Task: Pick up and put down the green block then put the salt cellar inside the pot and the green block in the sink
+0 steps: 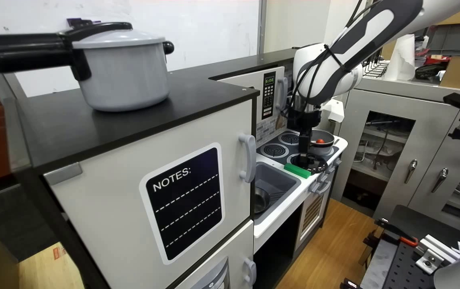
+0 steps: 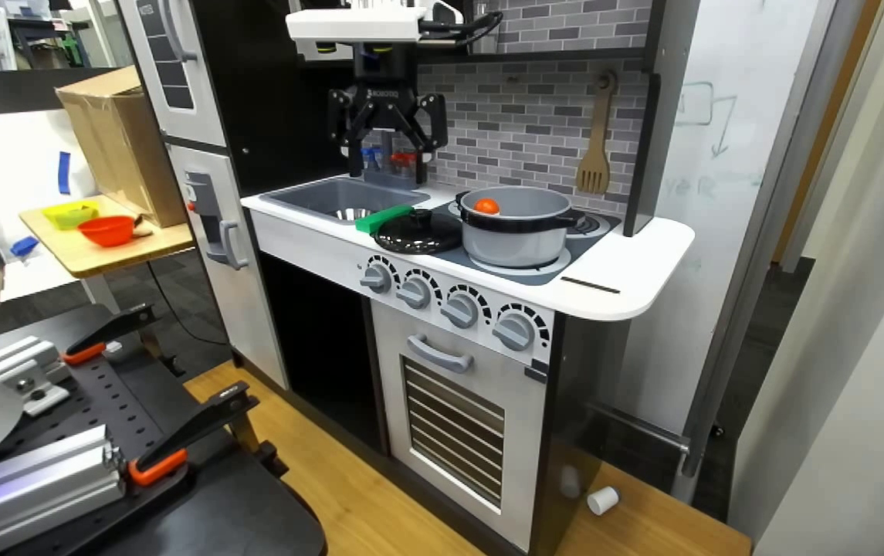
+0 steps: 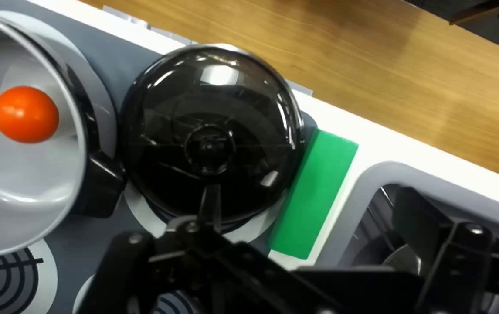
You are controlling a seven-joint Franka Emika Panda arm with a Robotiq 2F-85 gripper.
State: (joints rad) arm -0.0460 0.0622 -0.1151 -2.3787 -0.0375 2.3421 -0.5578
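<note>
Wrist view puts the green block (image 3: 314,194) lying flat on the white worktop (image 3: 406,151) between the dark lid (image 3: 211,131) and the sink (image 3: 364,192), one long side right along the lid's rim; whether they touch I can't tell. My claw (image 2: 388,172) hangs above, clear of the worktop in an exterior view, its fingers (image 3: 419,216) spread wide with nothing between them, one toward the lid's side and one over the sink. I read the step in hand as a grasp of the block, though I can't tell which of the task's two lifts it would be.

Coming straight down at full spread would likely set a finger on the lid and send it skidding. Better to narrow the claw part-way first and turn the wrist a little, so the fingers meet the block square across its narrow width. The end toward the tiled wall (image 2: 523,123) should give most room, as the lid curves away there, but gripping too far off centre could let the block tip. I'd watch the sink's rim on the other side, stop just above the worktop, close gently and lift straight up.
</note>
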